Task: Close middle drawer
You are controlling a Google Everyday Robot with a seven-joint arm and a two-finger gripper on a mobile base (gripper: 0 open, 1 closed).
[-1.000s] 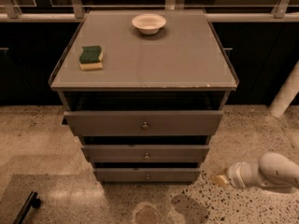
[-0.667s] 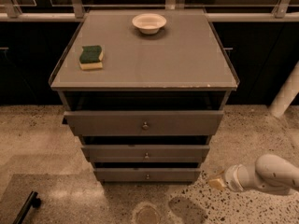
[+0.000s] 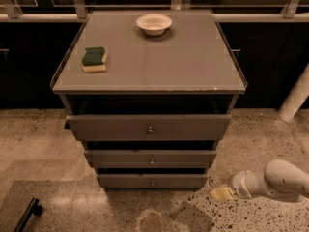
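**Item: middle drawer (image 3: 120,157).** The second of three in a grey cabinet (image 3: 145,88) standing on a speckled floor (image 3: 38,139).
- Front: flat, low and grey, with a small round metal knob (image 3: 151,161) at its centre.
- Position: below the taller top drawer (image 3: 106,127) and above the narrower lowest drawer (image 3: 120,181). A dark band shows above the front, so it appears to stand partly pulled out. How far cannot be told from this angle.

**Handling (judged).**
- Rigid box on runners, probably light and shallow; contents not visible.
- The front is stiff and not fragile, and should slide straight back under a steady push.
- The smooth face may let a contact skid if it is pressed at a slant.

**Where to take hold (judged).**
- No grasp is needed for closing. Press flat on the front at or just beside the knob, near the centre line.
- A push toward either end could rack the drawer and jam it on its runners.

**Tool: gripper (image 3: 222,193).** Low at the right, near the floor, off the cabinet's front right corner and apart from all three drawers. Whether it is open or closed cannot be told. It holds nothing visible.

**Also present.** A white bowl (image 3: 154,23) and a green and yellow sponge (image 3: 94,59) on the cabinet top.
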